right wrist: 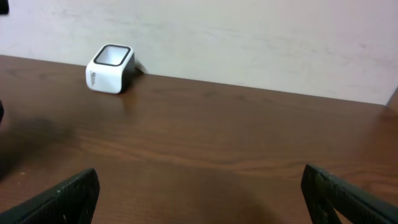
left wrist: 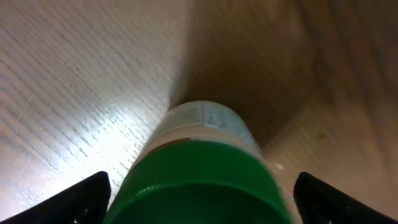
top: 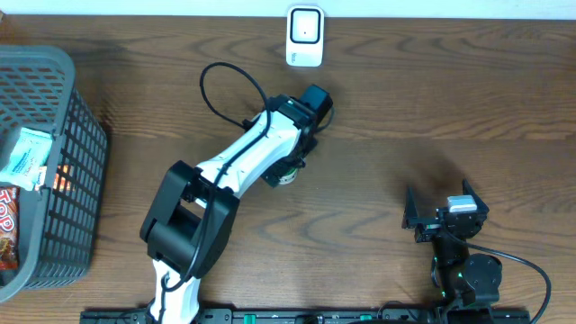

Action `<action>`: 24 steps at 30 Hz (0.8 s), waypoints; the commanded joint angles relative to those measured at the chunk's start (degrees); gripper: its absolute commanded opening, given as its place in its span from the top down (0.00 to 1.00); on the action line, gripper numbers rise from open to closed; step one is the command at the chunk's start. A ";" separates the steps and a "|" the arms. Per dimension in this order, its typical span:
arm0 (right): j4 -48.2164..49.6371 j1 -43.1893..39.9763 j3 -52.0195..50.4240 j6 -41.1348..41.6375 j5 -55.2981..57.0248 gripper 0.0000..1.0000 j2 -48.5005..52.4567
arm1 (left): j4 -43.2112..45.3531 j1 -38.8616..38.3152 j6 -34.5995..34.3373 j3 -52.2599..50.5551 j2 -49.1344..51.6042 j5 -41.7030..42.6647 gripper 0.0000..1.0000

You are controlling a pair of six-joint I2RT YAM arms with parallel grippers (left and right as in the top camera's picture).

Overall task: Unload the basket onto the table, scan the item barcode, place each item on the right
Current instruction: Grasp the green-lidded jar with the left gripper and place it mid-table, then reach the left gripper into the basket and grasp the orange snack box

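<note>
Through the left wrist camera you see a white bottle (left wrist: 200, 134) with a green cap, blurred and cut off below, between the spread, untouching fingers of the left gripper (left wrist: 202, 182). Overhead, the arm hides most of it mid-table, and the basket (top: 63, 108) holds snack packets (top: 25, 157). Your right gripper (right wrist: 200, 186) gapes empty.

Shop-checkout setup: barcode scanner (top: 304, 36) and shopping basket (top: 83, 184) on wooden table (top: 450, 108).
</note>
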 commanded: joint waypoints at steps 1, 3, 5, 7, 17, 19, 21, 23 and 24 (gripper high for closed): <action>-0.07 -0.57 -0.20 0.66 -0.07 0.01 -0.09 | -0.09 2.25 6.38 4.44 -6.34 -0.42 0.05; -0.09 -0.57 -0.20 0.66 -0.09 0.01 -0.09 | -0.11 3.61 10.23 6.84 -10.19 -1.77 0.04; -0.07 -0.57 -0.20 0.66 -0.07 0.01 -0.09 | -0.07 5.99 16.26 10.88 -15.13 -4.15 0.04; -0.07 -0.57 -0.20 0.66 -0.07 0.01 -0.09 | 0.39 9.20 24.63 16.09 -19.50 -4.68 0.04; -0.07 -0.57 -0.20 0.66 -0.09 0.01 -0.09 | -11.93 54.99 44.24 35.95 -32.13 -0.87 0.04; -0.09 -0.57 -0.20 0.66 -0.07 0.01 -0.09 | -17.00 65.68 44.24 35.26 -30.45 4.28 0.04; -0.07 -0.57 -0.20 0.66 -0.09 0.01 -0.09 | -20.90 73.37 44.22 33.77 -27.93 8.39 0.04; -0.09 -0.57 -0.20 0.66 -0.09 0.01 -0.09 | -24.46 78.75 42.01 31.76 -24.35 9.09 0.04; -0.09 -0.57 -0.20 0.66 -0.09 0.01 -0.09 | -25.35 80.06 41.09 30.88 -22.93 9.11 0.04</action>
